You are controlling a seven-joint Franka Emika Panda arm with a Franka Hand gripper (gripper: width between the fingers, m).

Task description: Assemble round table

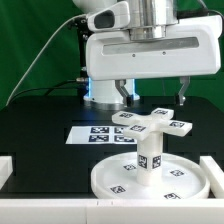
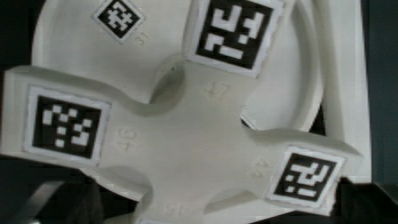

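Note:
The round disc (image 1: pixel 112 181) lies flat at the front of the black table. The short post (image 1: pixel 150 159) stands upright on its middle. The cross-shaped foot piece (image 1: pixel 150 124) sits on top of the post. My gripper (image 1: pixel 154 96) is open, its two fingers spread wide, just above and behind the foot piece, touching nothing. In the wrist view the foot piece (image 2: pixel 169 120) fills the frame, with the disc's rim (image 2: pixel 331 70) behind it. My fingertips do not show clearly there.
The marker board (image 1: pixel 92 133) lies flat on the table behind the disc, toward the exterior view's left. White rails (image 1: pixel 6 170) stand at the table's left and right (image 1: pixel 216 166) edges. The robot's base (image 1: pixel 100 92) is at the back.

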